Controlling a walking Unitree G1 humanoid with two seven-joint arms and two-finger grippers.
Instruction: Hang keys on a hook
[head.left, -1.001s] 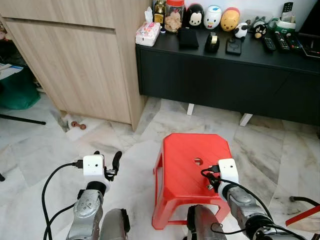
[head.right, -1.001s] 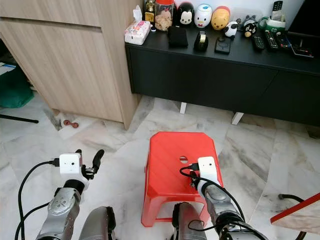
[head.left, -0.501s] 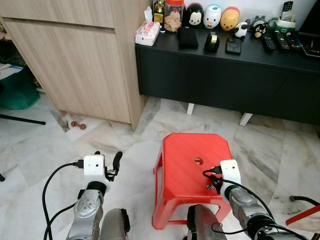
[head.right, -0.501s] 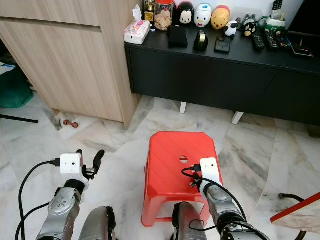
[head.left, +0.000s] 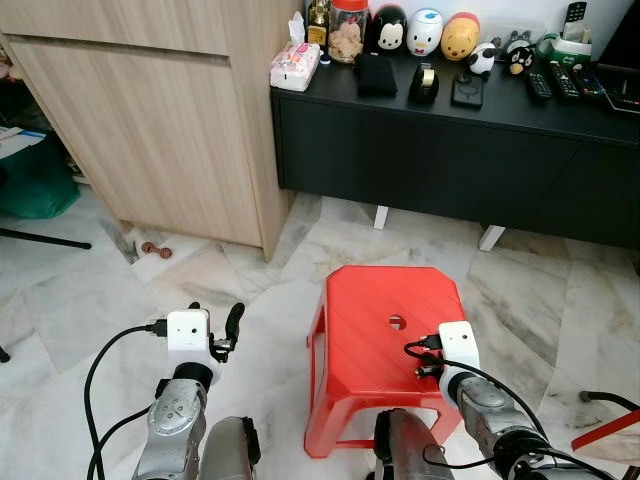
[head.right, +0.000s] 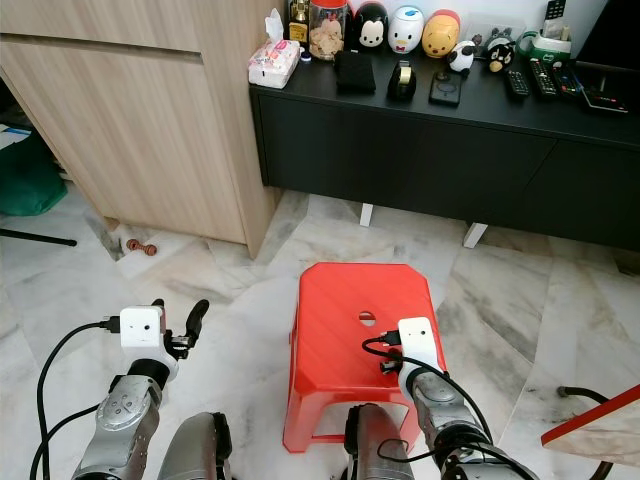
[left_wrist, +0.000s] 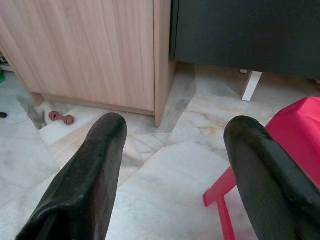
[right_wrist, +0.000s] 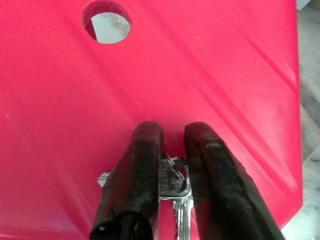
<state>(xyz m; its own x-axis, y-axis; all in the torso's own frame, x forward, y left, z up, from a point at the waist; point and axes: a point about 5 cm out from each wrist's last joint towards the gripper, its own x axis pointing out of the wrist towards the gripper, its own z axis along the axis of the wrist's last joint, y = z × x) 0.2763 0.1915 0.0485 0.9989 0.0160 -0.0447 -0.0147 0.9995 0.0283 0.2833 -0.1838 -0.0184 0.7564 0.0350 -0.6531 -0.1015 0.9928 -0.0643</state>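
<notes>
Keys (right_wrist: 175, 184) under right pincer (right_wrist: 172, 137), blades seemingly wristward

The stool (right_wrist: 225, 65) is red plastic, smooth with a soft sheen and faint moulded ribs. The keys (right_wrist: 176, 192) on it are bright silvery metal, lying beneath the matt black, rubbery fingers (right_wrist: 135, 185) of the right hand (right_wrist: 172, 175). The left hand (left_wrist: 175, 200) has the same dull black fingers. The floor (head.left: 250, 290) is polished pale marble with grey veining. The cupboard (head.left: 160, 130) is matt light wood grain; the sideboard (head.left: 450, 160) is matt black.
</notes>
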